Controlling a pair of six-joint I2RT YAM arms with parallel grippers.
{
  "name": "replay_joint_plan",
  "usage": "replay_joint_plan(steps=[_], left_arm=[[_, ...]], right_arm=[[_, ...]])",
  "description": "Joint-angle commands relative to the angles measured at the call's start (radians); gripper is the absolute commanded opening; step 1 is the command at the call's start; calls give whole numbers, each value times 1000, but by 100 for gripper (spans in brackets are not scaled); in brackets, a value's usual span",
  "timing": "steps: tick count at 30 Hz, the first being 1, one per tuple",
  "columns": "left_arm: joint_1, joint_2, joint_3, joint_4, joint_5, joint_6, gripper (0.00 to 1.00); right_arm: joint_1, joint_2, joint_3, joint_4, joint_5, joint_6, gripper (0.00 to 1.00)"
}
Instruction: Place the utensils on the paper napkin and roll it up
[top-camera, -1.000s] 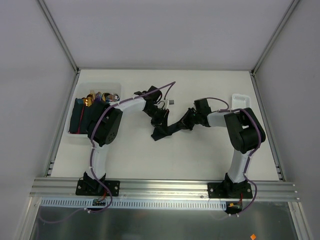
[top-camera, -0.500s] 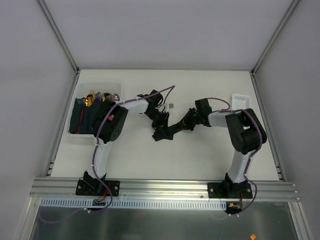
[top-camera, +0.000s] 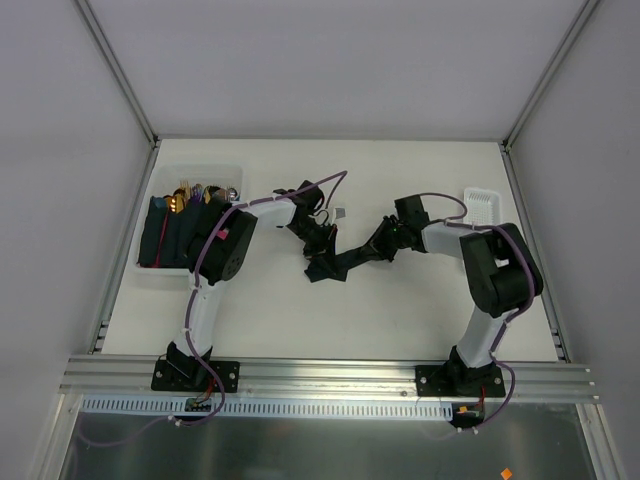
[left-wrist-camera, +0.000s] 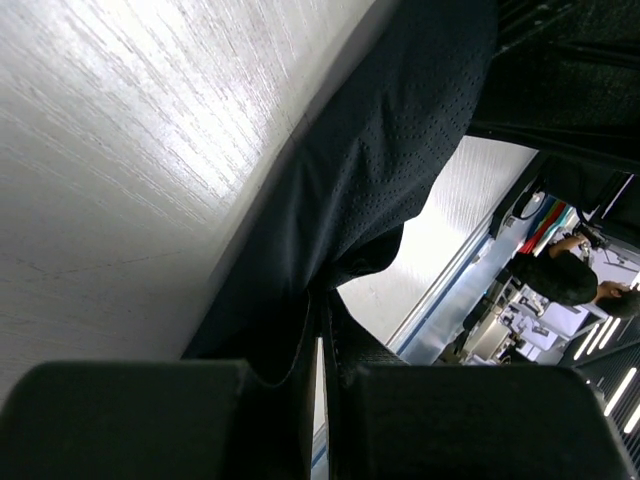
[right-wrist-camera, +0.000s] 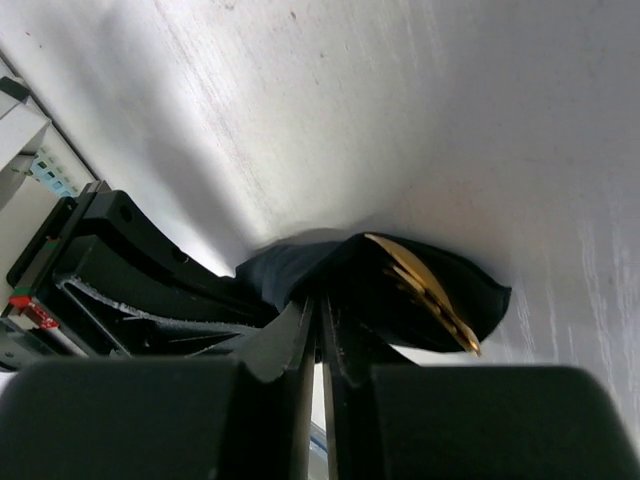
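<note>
Left jaws clench the rolled paper napkin (top-camera: 335, 265) from 11 o'clock, right jaws from 2 o'clock. Gold utensils (right-wrist-camera: 420, 285) peek out.

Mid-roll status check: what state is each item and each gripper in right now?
paper napkin: bunched, partly rolled, held between both grippers.
utensils: gold heads showing inside the napkin's open end.
left gripper: shut on the napkin.
right gripper: shut on the napkin.
white bin: upright, holding spare napkins and cutlery.
</note>
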Motion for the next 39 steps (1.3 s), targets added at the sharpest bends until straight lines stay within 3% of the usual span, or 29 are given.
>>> replay_joint_plan(steps=[1, 9, 26, 33, 39], left_arm=[[20, 58, -14, -36, -134, 25, 0], [20, 53, -16, -36, -125, 29, 0], [15, -54, -17, -36, -88, 58, 0], [-29, -195, -17, -36, -63, 57, 0], [-68, -186, -65, -36, -40, 38, 0]], right_arm=[[-15, -65, -15, -68, 15, -40, 8], [-52, -36, -16, -76, 16, -67, 0], [-73, 49, -32, -51, 73, -54, 0], [-75, 60, -44, -74, 105, -44, 0], [-79, 54, -50, -91, 121, -35, 0]])
